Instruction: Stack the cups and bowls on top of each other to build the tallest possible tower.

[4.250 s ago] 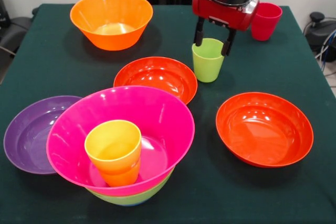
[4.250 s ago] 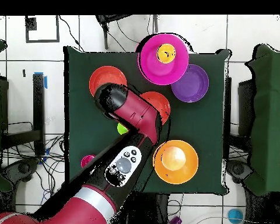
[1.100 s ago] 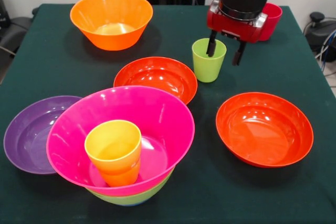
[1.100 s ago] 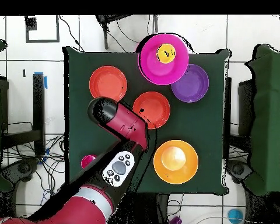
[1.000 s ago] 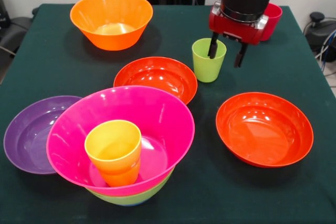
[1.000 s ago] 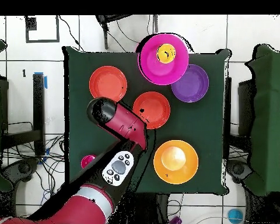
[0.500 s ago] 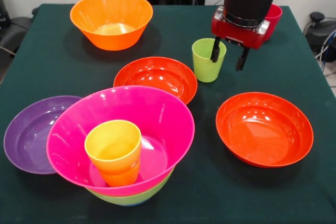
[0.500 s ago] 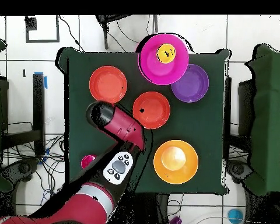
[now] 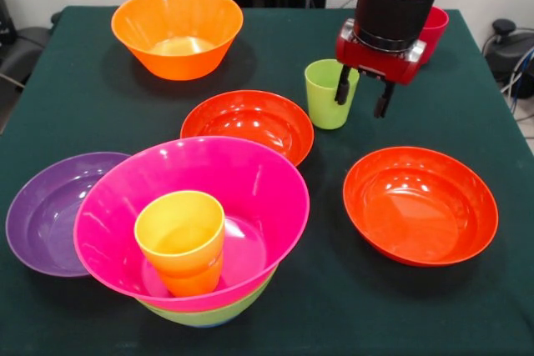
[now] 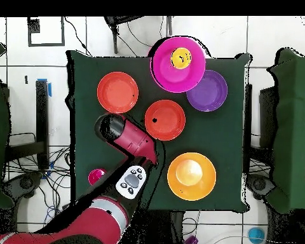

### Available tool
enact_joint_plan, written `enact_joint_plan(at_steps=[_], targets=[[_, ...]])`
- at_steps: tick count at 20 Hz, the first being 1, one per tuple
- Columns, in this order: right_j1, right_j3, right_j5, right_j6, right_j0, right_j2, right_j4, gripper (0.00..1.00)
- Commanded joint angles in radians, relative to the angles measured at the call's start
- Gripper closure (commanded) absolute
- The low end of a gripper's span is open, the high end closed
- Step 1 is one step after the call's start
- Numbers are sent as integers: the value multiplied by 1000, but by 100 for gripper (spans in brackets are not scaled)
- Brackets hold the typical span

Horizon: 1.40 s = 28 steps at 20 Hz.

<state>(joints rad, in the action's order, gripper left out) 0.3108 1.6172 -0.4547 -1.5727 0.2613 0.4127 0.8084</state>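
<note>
Gripper spread, both fingers outside lime green cup, nothing pinched yet. Cup upright just behind red-orange bowl. Best: pinch wall firmly, lift straight, carry to tower, nest over yellow-orange cup.

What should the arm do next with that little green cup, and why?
Probably line the jaws up with the cup's wall before closing them. The gripper is open beside the green cup, both fingers outside it, so shutting now would not pinch the wall. Once gripped, it could go to the yellow cup in the magenta bowl.
</note>
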Motion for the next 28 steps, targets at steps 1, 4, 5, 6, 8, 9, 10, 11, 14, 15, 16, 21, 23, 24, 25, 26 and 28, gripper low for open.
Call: enact_joint_plan(at_steps=[1, 4, 5, 6, 8, 9, 10, 11, 14, 15, 16, 21, 23, 24, 25, 26, 28], targets=[[-2, 88, 55, -166, -4, -152, -52, 0], [15, 116, 52, -181, 8, -144, -48, 0], [20, 124, 56, -181, 8, -145, -46, 0], [25, 131, 56, -183, 10, -144, -45, 0], [39, 143, 53, -184, 15, -140, -46, 0], [48, 147, 46, -183, 15, -137, -46, 0], [57, 150, 40, -182, 16, -135, -47, 0], [63, 144, 23, -190, 21, -124, -49, 0], [80, 127, -24, -212, 38, -96, -57, 0], [86, 112, -53, -220, 42, -82, -64, 0], [93, 98, -82, -229, 45, -69, -70, 0], [128, 41, -218, -290, 65, -12, -108, 0], [143, 16, -271, -306, 63, 5, -128, 0], [152, 4, -298, -314, 62, 13, -138, 0], [160, -6, -320, -323, 62, 18, -148, 0], [167, -16, -339, -330, 59, 22, -158, 0], [177, -35, -374, -336, 49, 25, -177, 0]])
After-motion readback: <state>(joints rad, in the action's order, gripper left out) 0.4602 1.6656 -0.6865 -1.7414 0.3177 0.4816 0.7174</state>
